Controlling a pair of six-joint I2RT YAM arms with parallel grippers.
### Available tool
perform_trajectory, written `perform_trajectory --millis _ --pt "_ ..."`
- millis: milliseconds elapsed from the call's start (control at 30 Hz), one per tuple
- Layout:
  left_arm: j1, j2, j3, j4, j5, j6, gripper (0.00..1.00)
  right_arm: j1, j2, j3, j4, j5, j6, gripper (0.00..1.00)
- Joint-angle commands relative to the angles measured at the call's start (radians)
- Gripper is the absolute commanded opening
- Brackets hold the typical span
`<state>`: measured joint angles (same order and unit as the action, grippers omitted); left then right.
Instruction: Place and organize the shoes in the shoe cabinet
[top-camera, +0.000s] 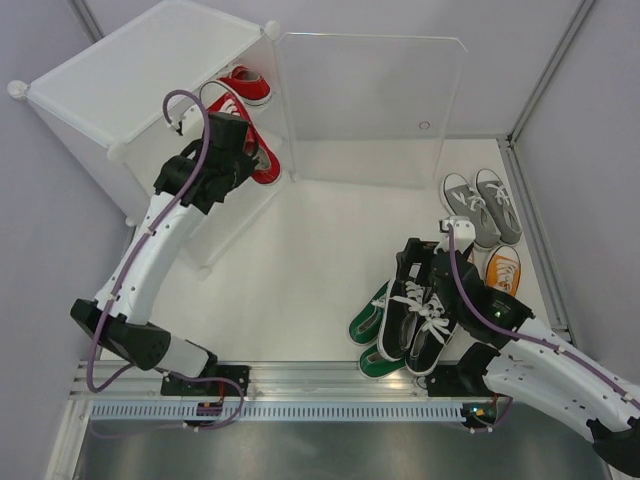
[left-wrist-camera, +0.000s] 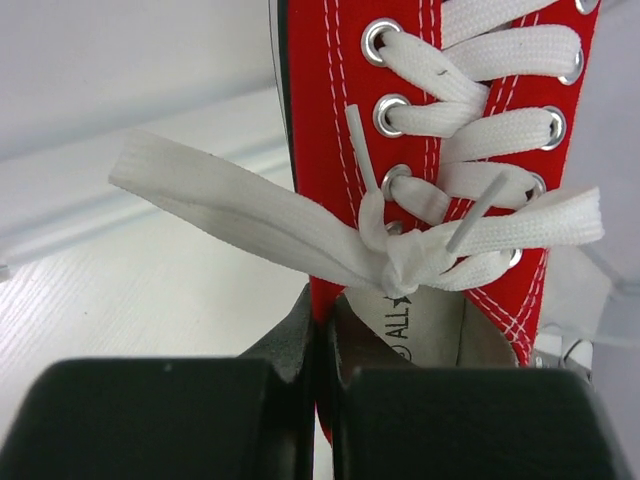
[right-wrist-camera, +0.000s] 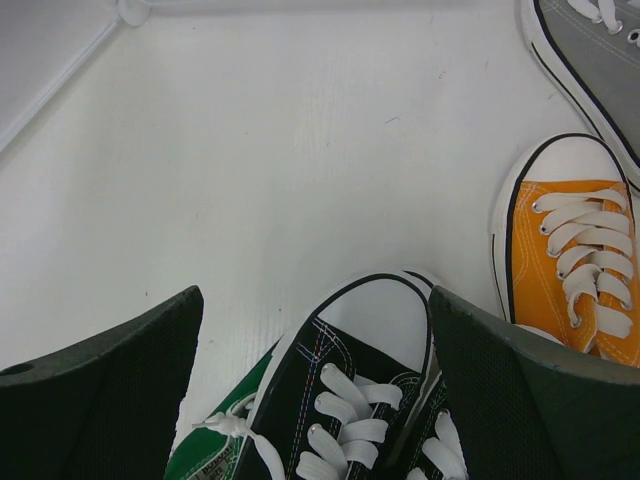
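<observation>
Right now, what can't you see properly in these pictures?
- Green canvas sneakers: top view, black canvas sneakers lie over them.
- Orange canvas sneaker: top view, right arm covers its heel.
- Grey canvas sneaker: right wrist view, cut by the edge.
- White plastic shoe cabinet: top view, its top panel hides much inside.

White tabletop (top-camera: 320, 260), with the shoe cabinet (top-camera: 110, 90) standing at its far left corner. Well to the right of the cabinet lie a grey pair (top-camera: 483, 207) side by side, an orange shoe (top-camera: 503, 270) just nearer, and nearer still a black pair (top-camera: 420, 315) overlapping green shoes (top-camera: 368, 325).
</observation>
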<state>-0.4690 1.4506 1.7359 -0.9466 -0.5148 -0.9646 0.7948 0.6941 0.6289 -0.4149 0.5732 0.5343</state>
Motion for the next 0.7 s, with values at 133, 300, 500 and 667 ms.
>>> perform_trajectory --millis 133,300,500,667 --pt "0.076 0.086 0.204 0.02 -0.05 0.047 0.02 0.003 -0.025 0.02 -0.021 0.019 -0.005 0.97" --pt "0.127 0.145 0.283 0.017 -0.071 0.047 0.02 0.003 -0.045 0.017 -0.035 0.025 -0.008 0.97" --pt "0.171 0.189 0.326 0.017 -0.08 0.017 0.04 0.003 -0.057 0.012 -0.048 0.033 -0.013 0.97" --pt "0.171 0.179 0.292 0.017 -0.119 -0.043 0.1 0.003 -0.056 0.003 -0.047 0.028 -0.011 0.97"
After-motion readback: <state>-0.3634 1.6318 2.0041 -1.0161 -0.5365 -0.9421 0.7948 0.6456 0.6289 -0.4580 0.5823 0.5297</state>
